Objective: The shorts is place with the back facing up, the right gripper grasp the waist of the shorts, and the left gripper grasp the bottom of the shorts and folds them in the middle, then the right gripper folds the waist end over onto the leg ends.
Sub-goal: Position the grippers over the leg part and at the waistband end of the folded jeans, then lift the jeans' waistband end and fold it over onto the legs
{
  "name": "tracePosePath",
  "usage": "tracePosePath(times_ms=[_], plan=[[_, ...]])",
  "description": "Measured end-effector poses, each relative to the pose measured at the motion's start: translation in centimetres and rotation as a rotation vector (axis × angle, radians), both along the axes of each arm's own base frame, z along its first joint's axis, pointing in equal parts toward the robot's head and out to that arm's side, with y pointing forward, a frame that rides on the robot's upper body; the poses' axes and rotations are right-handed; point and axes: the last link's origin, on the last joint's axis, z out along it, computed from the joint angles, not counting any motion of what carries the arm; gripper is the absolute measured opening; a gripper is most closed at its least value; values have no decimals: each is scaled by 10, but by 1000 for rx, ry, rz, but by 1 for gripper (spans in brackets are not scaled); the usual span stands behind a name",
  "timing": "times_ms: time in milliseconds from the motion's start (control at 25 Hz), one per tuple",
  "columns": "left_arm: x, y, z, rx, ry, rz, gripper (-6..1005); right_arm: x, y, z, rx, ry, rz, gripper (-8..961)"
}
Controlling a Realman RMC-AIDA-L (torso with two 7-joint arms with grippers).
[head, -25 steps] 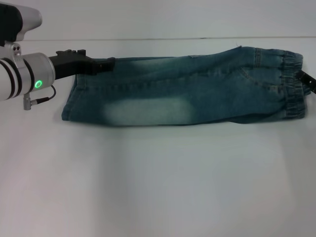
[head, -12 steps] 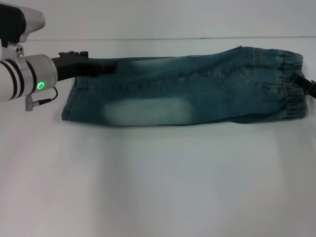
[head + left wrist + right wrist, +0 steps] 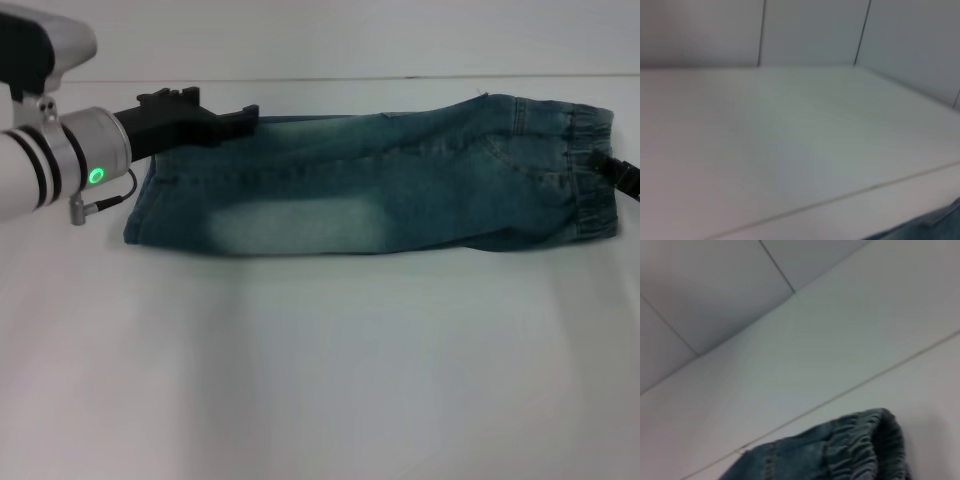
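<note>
table [image 3: 320, 380]: white, matte, fills most of head view | seam [image 3: 330, 78]: thin dark line across the far edge of the table | wall [image 3: 810, 30]: pale grey panels behind the table, split by dark vertical joints [image 3: 862, 31] | light: even, diffuse, soft shadows only

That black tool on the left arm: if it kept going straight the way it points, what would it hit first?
Probably the denim: the left arm's black tool points down and along the far edge of the folded blue denim shorts, so it would likely run into that fabric, though its height above it is unclear.
</note>
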Motion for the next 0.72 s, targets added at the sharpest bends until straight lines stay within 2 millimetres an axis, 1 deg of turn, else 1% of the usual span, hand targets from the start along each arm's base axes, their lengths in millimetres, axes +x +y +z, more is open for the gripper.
tracePosePath(times_ms=[40,240,280,400,480,520,560,720], plan=[[1,-2,-3,12,-22,-22,948,-1,0,1,2,-1,11,585],[-1,-16,-23,83,-113,-117,938,-4,0,0,-2,-11,32,336],[-2,-22,-29,114,-134,-151,928,-4,1,0,-3,-14,35,300],[-4,-33,-39,215,-139,-225,897,-6,1,-1,-10,-17,47,190],[-5,-39,-46,256,-111,-247,763,-8,1,-2,-13,-13,59,117],[-5,-40,-49,261,-102,-252,696,-9,1,-2,-13,-10,65,104],[-6,-41,-52,259,-89,-250,650,-10,1,-2,-14,-8,70,91],[-8,-44,-61,246,-82,-221,466,-14,-3,-2,-21,17,111,91]])
